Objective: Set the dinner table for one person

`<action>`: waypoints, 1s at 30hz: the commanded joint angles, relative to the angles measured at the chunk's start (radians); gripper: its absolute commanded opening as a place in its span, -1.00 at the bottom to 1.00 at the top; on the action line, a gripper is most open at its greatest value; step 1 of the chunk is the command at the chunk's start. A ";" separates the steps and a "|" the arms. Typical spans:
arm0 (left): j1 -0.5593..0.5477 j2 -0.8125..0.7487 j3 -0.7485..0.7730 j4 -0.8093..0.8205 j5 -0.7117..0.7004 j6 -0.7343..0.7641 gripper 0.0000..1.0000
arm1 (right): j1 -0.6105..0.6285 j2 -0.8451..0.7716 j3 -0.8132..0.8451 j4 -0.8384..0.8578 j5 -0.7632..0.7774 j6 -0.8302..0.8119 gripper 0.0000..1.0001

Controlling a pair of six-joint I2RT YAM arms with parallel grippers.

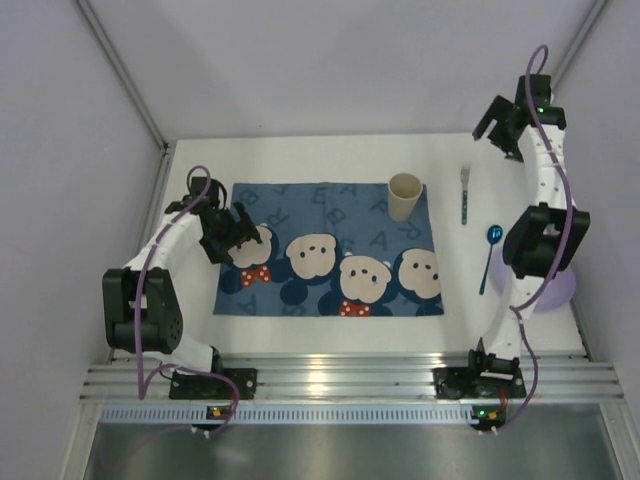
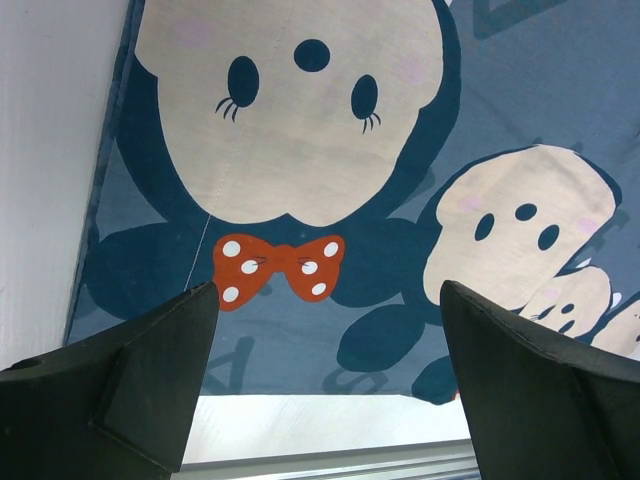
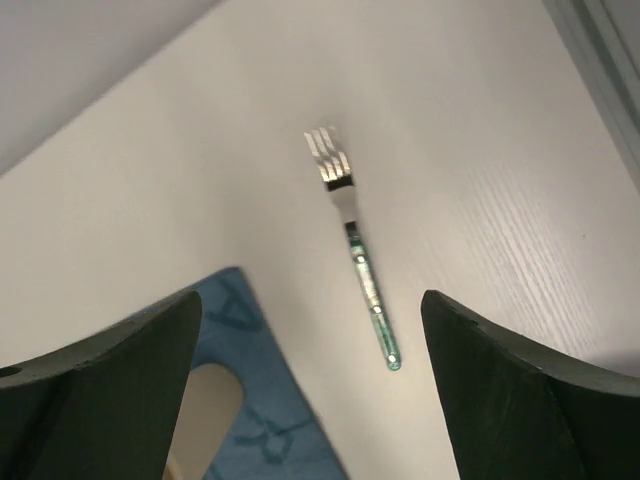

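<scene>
- The left gripper [image 1: 232,232] is hovering over the mat's [image 1: 300,200] left edge, above the bear face with the red bow. Its fingers are standing wide apart and holding nothing.
- The mat is lying flat on the table [image 1: 300,155], roughly at its middle, so the base of the setting seems done.
- The cup [image 1: 404,196] is standing upright on the mat's far right corner and looks placed.
- The fork [image 1: 465,195] is lying just right of the mat's far right corner, tines pointing away from the arms and touching nothing. It looks set down.
- The spoon [image 1: 490,255] is lying right of the mat, nearer than the fork, with its blue bowl pointing away. Whether that is its final spot I cannot tell.
- A lilac plate [image 1: 560,290] is peeking out from under the right arm, right of the mat's near right corner. It is not on the mat yet, so moving it there is probably the main step left.
- The right gripper [image 1: 497,125] is hanging beyond and right of the mat's far right corner, looking down on the fork, fingers spread wide and empty.
- The table is showing matte white with faint grain, and a ribbed rail [image 1: 350,380] is running along the edge nearer than the mat.
- Plain pale walls are closing in the table beyond, left and right of the mat.
</scene>
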 commanded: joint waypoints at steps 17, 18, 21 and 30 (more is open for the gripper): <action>0.001 0.010 0.086 -0.018 -0.061 0.015 0.94 | 0.022 0.305 -0.056 -0.083 0.082 -0.041 0.50; 0.001 0.011 0.087 -0.019 -0.064 0.013 0.94 | 0.022 0.311 -0.059 -0.082 0.085 -0.041 0.48; 0.001 0.024 0.099 -0.025 -0.070 0.010 0.94 | 0.022 0.327 -0.065 -0.071 0.096 -0.044 0.43; 0.000 0.074 0.150 -0.030 -0.064 -0.007 0.94 | 0.022 0.408 -0.042 -0.054 0.061 -0.039 -0.05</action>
